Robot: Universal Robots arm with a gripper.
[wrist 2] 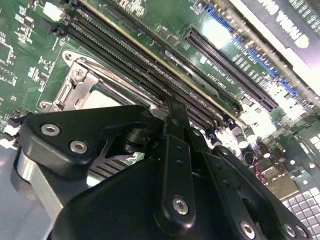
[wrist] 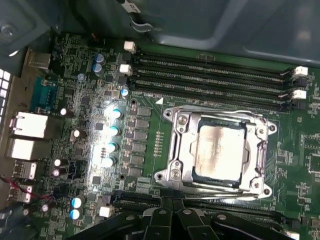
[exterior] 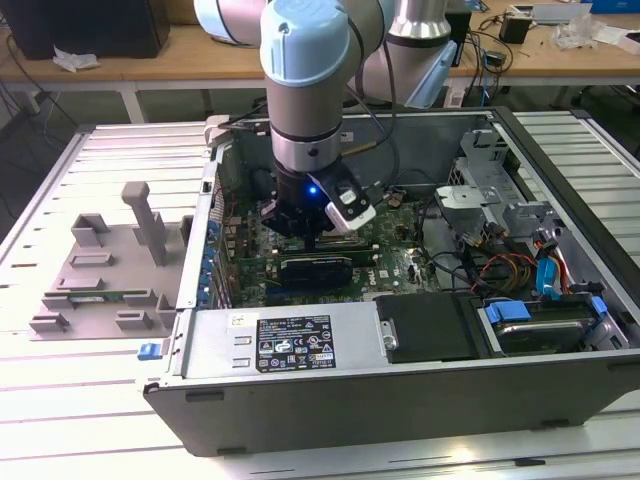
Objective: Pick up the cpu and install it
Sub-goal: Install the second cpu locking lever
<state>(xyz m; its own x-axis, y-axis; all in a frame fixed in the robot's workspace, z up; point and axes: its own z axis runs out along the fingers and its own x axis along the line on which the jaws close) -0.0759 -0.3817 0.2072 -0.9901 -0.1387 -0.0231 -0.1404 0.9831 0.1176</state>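
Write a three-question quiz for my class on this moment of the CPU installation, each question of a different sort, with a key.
1. True or false: the cpu lies in the socket frame.
2. Where is the gripper? A) over the grey fixture tray B) inside the computer case C) outside on the table
3. The long slots beside the socket appear ____ (filled/empty).

Key: 1 true; 2 B; 3 empty.
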